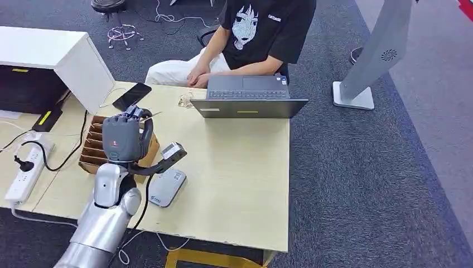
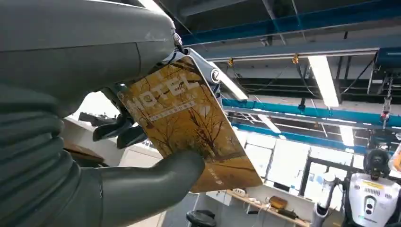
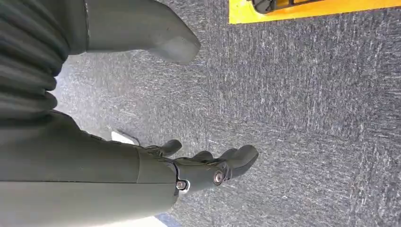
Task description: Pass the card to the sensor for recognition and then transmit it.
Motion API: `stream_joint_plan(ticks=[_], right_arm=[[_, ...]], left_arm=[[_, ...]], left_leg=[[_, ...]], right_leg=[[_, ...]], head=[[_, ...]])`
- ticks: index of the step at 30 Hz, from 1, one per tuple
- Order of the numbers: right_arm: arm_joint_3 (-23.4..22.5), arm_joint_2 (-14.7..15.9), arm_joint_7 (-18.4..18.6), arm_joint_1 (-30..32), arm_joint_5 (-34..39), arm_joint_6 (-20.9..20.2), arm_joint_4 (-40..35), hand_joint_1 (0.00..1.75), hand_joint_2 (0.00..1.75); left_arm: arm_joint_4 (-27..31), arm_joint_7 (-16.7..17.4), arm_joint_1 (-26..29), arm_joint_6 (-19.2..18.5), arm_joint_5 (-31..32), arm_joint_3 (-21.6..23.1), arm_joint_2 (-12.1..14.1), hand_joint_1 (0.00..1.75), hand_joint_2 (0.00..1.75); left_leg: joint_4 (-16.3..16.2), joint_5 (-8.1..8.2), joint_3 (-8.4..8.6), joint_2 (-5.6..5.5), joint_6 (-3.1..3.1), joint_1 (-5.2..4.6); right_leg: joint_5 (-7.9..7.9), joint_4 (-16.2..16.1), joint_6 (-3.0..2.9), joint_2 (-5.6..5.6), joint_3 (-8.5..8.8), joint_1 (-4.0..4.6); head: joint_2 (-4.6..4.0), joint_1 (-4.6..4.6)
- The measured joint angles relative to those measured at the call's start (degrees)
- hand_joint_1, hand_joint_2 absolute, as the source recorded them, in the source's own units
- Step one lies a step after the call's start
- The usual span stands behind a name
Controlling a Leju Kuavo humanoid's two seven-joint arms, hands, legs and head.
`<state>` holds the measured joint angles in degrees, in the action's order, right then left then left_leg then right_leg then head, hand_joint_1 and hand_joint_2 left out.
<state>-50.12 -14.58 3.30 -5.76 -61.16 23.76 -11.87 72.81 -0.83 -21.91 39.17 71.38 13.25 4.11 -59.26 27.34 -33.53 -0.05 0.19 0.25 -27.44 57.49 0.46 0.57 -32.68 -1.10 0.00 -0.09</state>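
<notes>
Right hand point(image 3: 189, 165): grey ribbed cover, thick grey thumb point(image 3: 165, 40), darker fingers point(image 3: 236, 161) loosely extended and apart, holding nothing. Beneath it: grey carpeted floor point(image 3: 307, 118). Yellow strip point(image 3: 283, 10) along one picture edge, carrying a dark object, unidentifiable.

My silver left arm point(image 1: 103, 223) raises its grey hand point(image 1: 127, 138), thumb pinching; my right hand point(image 3: 142, 165) hangs, fingers apart.
</notes>
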Motion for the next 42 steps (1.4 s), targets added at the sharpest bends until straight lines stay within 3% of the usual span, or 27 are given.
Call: stream_joint_plan(ticks=[7, 12, 15, 27, 37, 42], right_arm=[[-0.3, 0.0, -1.1, 0.4, 1.1, -0.2, 0.0, 0.00, 1.75], [-1.0, 0.0, -1.6, 0.7, 2.1, -0.3, 0.0, 0.00, 1.75], [-1.5, 0.0, -1.7, 0.9, 2.2, -0.4, 0.0, 0.00, 1.75], [-2.0, 0.0, -1.5, 1.0, 2.7, -0.7, 0.0, 0.00, 1.75], [-2.5, 0.0, -1.3, 1.0, 2.7, -0.4, 0.0, 0.00, 1.75], [-2.5, 0.0, -1.3, 1.0, 1.9, -0.4, 0.0, 0.00, 1.75]], left_arm=[[8.5, -2.3, 3.9, 0.0, -0.4, 4.7, 0.2, 1.75, 1.75], [12.5, -2.0, 7.1, -4.5, -4.8, 7.1, 1.6, 1.75, 1.75], [13.5, -2.3, 10.0, -5.3, -7.2, 8.3, 2.3, 1.75, 1.75], [14.2, -2.5, 14.3, -6.3, -8.2, 9.0, 3.1, 1.75, 1.75], [11.2, 4.4, 19.3, -6.2, 1.3, 7.7, 3.5, 1.75, 1.75], [6.7, 5.4, 19.7, -6.3, 2.2, 5.5, 3.3, 1.75, 1.75]], left_leg=[[0.0, 0.01, -0.04, 0.00, 0.00, 0.00], [0.0, 0.06, -0.03, 0.01, 0.03, -0.02], [0.0, 0.06, -0.03, 0.00, 0.03, -0.01], [0.0, 0.06, -0.04, 0.01, 0.02, -0.01], [0.0, 0.10, -0.04, 0.00, 0.07, -0.01], [0.0, 0.09, -0.04, 0.00, 0.08, -0.01]], right_leg=[[-0.02, 0.0, 0.01, 0.00, 0.00, -0.01], [-0.03, 0.0, 0.02, 0.01, 0.00, -0.02], [-0.04, 0.0, 0.01, 0.01, 0.00, -0.01], [-0.04, 0.0, 0.02, 0.00, 0.00, -0.01], [-0.08, 0.0, 0.00, -0.01, 0.00, -0.01], [-0.08, 0.0, 0.00, -0.02, 0.01, -0.01]], head=[[0.00, 0.00], [0.00, 0.00], [0.00, -0.02], [0.00, 0.00], [0.00, -0.02], [0.00, -0.02]])
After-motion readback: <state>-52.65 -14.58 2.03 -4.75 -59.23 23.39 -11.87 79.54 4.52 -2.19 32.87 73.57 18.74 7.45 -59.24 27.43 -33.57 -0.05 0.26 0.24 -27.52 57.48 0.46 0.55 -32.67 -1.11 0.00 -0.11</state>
